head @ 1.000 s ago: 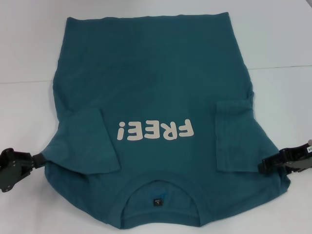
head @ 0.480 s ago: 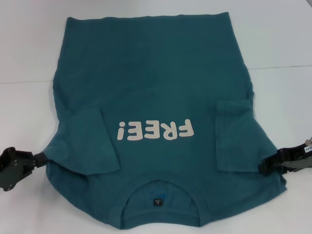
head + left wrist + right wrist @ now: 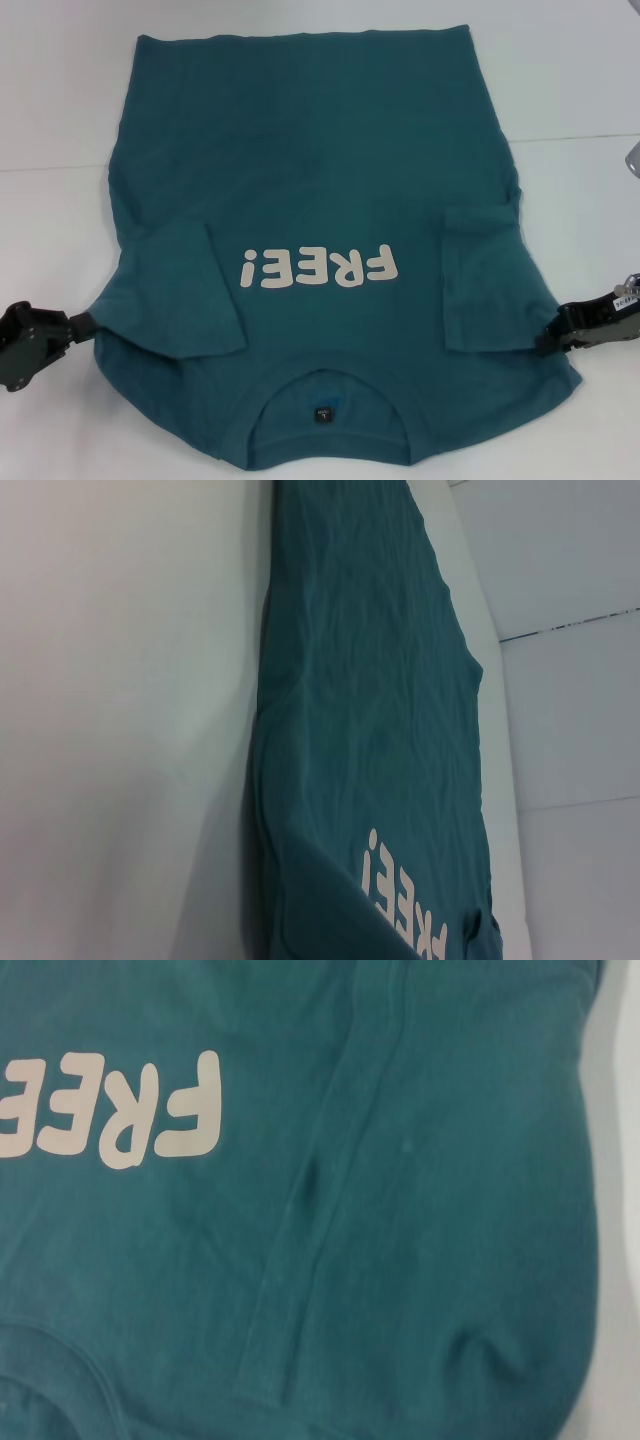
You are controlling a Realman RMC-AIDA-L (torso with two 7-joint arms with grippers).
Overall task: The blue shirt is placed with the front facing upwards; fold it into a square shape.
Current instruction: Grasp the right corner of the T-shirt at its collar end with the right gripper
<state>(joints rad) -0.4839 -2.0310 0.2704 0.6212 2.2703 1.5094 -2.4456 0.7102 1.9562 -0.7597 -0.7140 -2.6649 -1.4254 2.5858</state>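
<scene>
The blue shirt (image 3: pixel 320 180) lies flat on the white table, front up. Its cream "FREE!" print (image 3: pixel 318 268) reads upside down to me, and the ribbed collar (image 3: pixel 330 385) is at the near edge. Both short sleeves are folded inward onto the body, one on the left (image 3: pixel 185 290) and one on the right (image 3: pixel 485 280). My left gripper (image 3: pixel 85 323) sits low at the shirt's near-left shoulder edge and touches the cloth. My right gripper (image 3: pixel 550 335) is at the near-right shoulder edge. The left wrist view shows the shirt (image 3: pixel 380 730) along its length. The right wrist view shows the print (image 3: pixel 110 1110) and the folded sleeve hem (image 3: pixel 320 1210).
The white table (image 3: pixel 60 120) surrounds the shirt on the left, right and far sides. A thin dark seam line (image 3: pixel 570 138) crosses the table behind the shirt. A small grey object (image 3: pixel 633 155) shows at the right edge.
My right gripper has slid a little to the right, outward along the shirt's near-right edge. The left gripper and the shirt have hardly moved.
</scene>
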